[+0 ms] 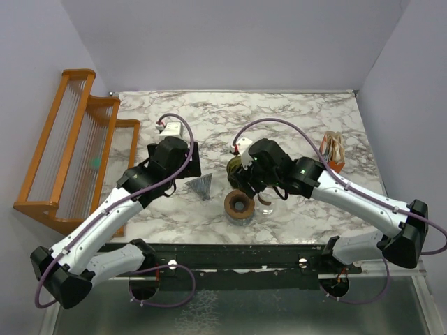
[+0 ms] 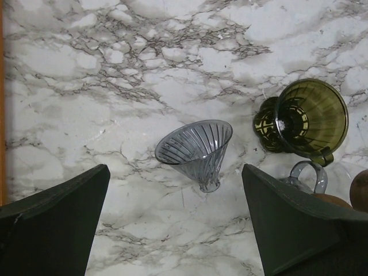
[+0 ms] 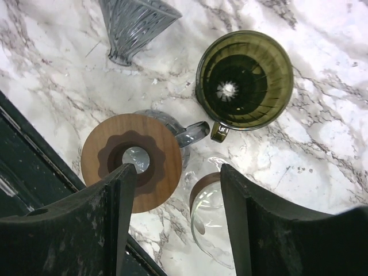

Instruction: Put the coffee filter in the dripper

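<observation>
Marble table [image 1: 293, 118], dripper [image 3: 261, 86], grey cone [image 2: 195, 146], wood-topped stand [image 3: 167, 144]

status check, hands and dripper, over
Left hand open, empty. Right hand open, empty, by the dripper. Dripper upright, no filter inside. Grey cone on its side nearby, not blocking.

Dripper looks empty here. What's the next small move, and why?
Probably move the left gripper to the grey cone and close on it. Its jaws are open and empty, the dripper stands upright with nothing inside, and the cone lies in front of them.
</observation>
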